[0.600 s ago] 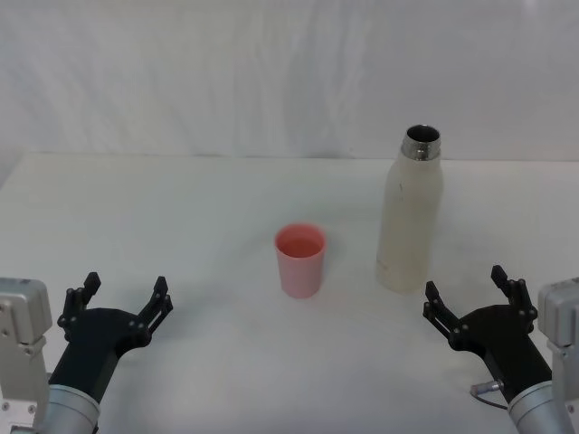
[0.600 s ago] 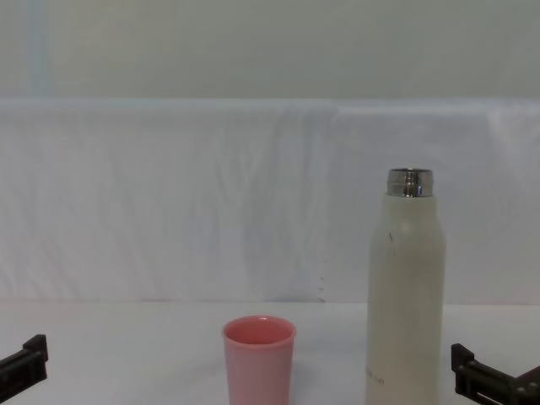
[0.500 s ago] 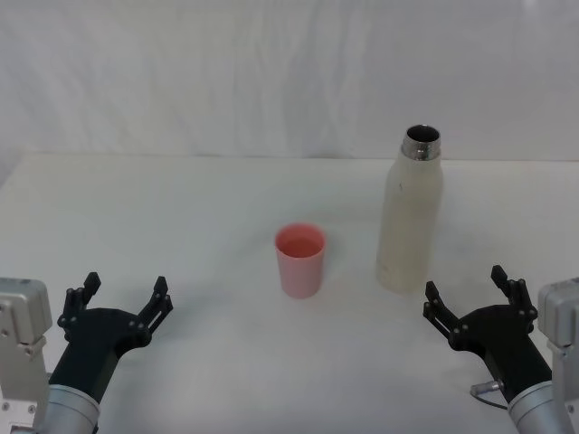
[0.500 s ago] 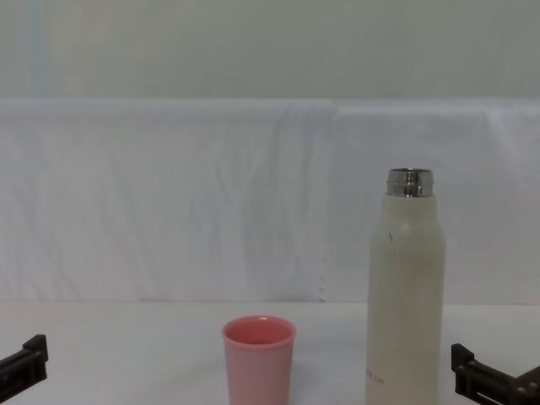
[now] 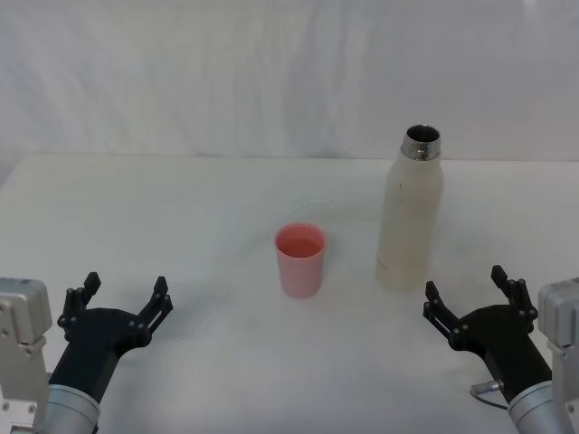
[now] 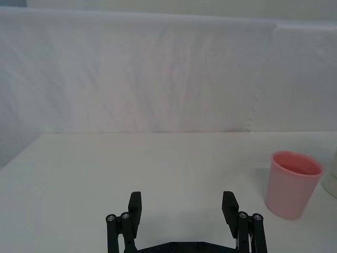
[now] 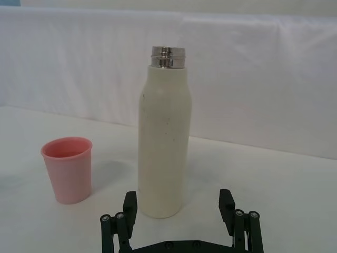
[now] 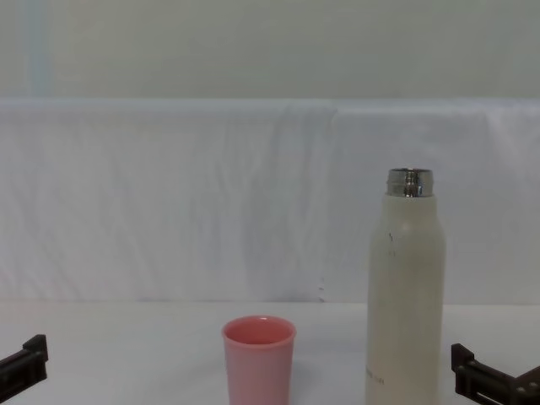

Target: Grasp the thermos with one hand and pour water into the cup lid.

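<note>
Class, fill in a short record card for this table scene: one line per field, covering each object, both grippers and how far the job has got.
thermos: upright, uncapped, right of the cup lid
cup lid: upright, mouth up, apart from the thermos
left gripper: open, near edge, holding nothing
right gripper: open, just short of the thermos
table: white
progress: thermos not yet grasped

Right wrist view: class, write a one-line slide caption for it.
Open right gripper faces the upright cream thermos, uncapped; the pink cup lid stands apart beside it on the white table.
</note>
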Robot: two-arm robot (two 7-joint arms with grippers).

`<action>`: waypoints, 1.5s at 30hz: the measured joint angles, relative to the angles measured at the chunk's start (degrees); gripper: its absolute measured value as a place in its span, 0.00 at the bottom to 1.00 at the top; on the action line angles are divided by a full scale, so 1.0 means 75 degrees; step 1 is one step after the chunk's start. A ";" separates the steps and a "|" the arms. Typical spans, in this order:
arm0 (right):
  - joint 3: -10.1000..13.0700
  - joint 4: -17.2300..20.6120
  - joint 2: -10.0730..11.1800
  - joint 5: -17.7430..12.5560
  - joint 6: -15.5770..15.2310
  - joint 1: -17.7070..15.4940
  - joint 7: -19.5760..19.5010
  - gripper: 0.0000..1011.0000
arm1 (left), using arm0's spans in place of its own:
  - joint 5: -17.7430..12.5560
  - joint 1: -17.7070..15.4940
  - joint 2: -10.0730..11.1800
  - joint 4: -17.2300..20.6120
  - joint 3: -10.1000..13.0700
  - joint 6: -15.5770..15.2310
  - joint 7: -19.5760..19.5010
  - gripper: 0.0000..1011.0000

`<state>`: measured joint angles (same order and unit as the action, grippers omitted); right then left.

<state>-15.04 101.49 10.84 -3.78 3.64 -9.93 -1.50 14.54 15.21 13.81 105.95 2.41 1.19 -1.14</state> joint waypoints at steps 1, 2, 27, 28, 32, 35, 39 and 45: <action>0.0000 0.0000 0.0000 0.0000 0.0000 0.0000 0.0000 0.99 | 0.0000 0.0000 0.0000 0.0000 0.0000 0.0000 0.0000 0.99; 0.0000 0.0000 0.0000 0.0000 0.0000 0.0000 0.0000 0.99 | 0.0000 0.0000 0.0000 0.0000 0.0000 0.0000 0.0000 0.99; 0.0000 0.0000 0.0000 0.0000 0.0000 0.0000 0.0000 0.99 | 0.0000 0.0000 0.0000 0.0000 0.0000 0.0000 0.0000 0.99; 0.0000 0.0000 0.0000 0.0000 0.0000 0.0000 0.0000 0.99 | 0.0000 0.0000 0.0000 0.0000 0.0000 0.0000 0.0000 0.99; 0.0076 0.0000 -0.0029 -0.0015 -0.0039 0.0001 0.0110 0.99 | 0.0000 0.0000 0.0000 0.0000 0.0000 0.0000 0.0000 0.99; 0.0133 0.0000 -0.0052 -0.0064 -0.0093 0.0027 0.0230 0.99 | 0.0000 0.0000 0.0000 0.0000 0.0000 0.0000 0.0000 0.99; 0.0187 -0.0025 -0.0092 -0.0121 -0.0222 0.0115 0.0490 0.99 | 0.0000 0.0000 0.0000 0.0000 0.0000 0.0000 0.0000 0.99; 0.0218 -0.0123 -0.0167 -0.0166 -0.0390 0.0251 0.0821 0.99 | 0.0000 0.0000 0.0000 0.0000 0.0000 0.0000 0.0000 0.99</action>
<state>-13.41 100.57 9.60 -5.02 0.72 -8.05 4.66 14.55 15.21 13.81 105.95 2.41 1.19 -1.14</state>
